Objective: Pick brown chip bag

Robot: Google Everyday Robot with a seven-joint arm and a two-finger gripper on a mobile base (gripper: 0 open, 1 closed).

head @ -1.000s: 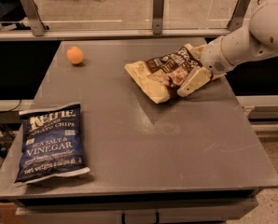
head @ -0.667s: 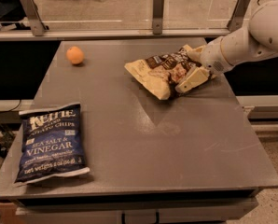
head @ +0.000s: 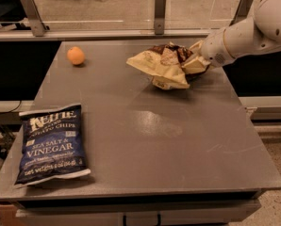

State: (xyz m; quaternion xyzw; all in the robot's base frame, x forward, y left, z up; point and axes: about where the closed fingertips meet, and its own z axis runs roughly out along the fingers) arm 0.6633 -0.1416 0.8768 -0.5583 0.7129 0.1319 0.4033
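I have the crinkly cream-tan and dark brown chip bag (head: 161, 65) gripped at the far right of the flat grey table (head: 150, 135).

My white two-finger gripper (head: 193, 59) is clenched on the bag's right end, and the bag hangs crumpled and tilted; I cannot tell whether its lower edge touches the tabletop. A small round orange fruit (head: 76, 55) sits far left, and a glossy dark blue Sea Salt & Vinegar bag (head: 52, 144) lies flat at the near-left corner.
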